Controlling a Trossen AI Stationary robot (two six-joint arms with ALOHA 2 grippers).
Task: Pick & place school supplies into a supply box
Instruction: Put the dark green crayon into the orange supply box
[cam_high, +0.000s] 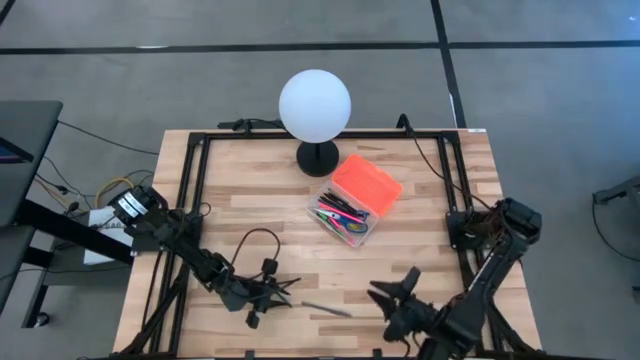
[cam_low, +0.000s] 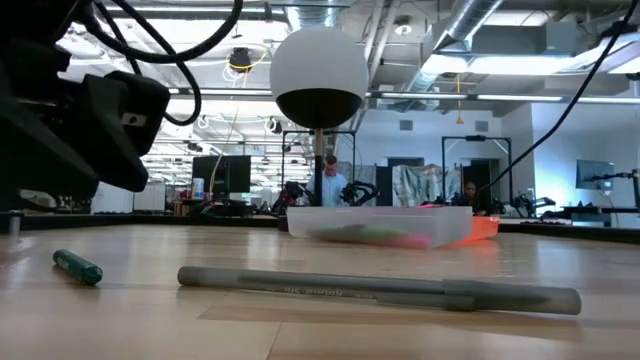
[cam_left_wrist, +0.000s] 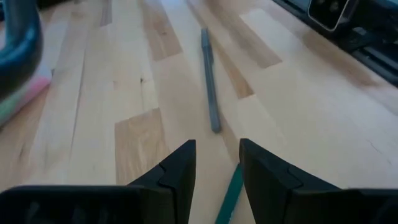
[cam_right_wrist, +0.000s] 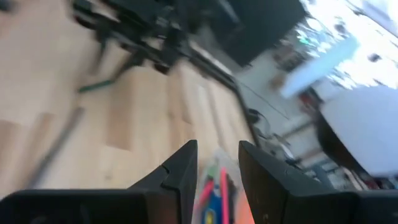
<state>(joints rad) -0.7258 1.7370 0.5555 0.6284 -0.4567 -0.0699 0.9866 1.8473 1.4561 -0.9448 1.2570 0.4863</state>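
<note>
While the left gripper (cam_high: 283, 290) hangs parted over a slim green marker (cam_left_wrist: 230, 194) beside a matte grey pen (cam_high: 327, 308) on the pale wooden plank table (cam_high: 260, 205), the right gripper (cam_high: 392, 292), also parted, moves quickly well above the table, to the front right of the clear plastic box with ribbed orange lid (cam_high: 366, 184).

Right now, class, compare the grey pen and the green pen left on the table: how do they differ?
The grey pen is grey and lies in the open between the two arms; the green pen is green and lies at the left gripper, its length running between the fingers. In the low view the grey pen shows full length, the green pen foreshortened. Both lie flat outside the supply box.
</note>
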